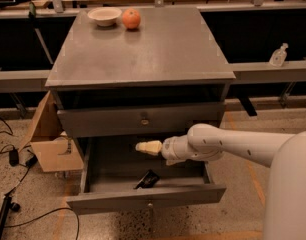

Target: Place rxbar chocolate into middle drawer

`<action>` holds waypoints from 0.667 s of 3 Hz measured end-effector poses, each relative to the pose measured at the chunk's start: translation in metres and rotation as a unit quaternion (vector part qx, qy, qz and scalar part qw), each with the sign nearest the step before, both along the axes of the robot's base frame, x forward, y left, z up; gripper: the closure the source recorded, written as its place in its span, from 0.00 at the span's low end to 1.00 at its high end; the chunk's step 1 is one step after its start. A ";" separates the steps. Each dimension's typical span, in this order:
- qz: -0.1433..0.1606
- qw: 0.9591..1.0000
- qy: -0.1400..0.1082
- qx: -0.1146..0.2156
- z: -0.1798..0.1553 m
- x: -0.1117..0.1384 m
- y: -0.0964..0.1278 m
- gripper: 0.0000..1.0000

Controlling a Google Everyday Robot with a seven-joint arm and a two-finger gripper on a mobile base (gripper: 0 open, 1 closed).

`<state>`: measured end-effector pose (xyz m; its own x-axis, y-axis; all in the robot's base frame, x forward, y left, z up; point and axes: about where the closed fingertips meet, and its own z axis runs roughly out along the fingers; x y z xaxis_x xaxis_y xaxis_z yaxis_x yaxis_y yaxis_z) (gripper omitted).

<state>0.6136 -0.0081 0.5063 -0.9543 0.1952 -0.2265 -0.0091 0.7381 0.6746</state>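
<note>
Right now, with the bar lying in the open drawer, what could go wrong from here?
The end effector hangs inside the middle drawer, close below the upper drawer front; lifting straight up could knock that front. The rxbar chocolate looks propped at a tilt near the drawer's front wall, so pushing the drawer shut might jolt or pinch it.
</note>
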 end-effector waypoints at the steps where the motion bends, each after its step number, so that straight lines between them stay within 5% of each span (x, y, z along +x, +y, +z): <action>1: -0.029 0.999 -0.019 -0.020 0.035 -0.012 -0.028 0.00; 2: -0.066 0.997 -0.025 -0.041 0.085 -0.030 -0.058 0.00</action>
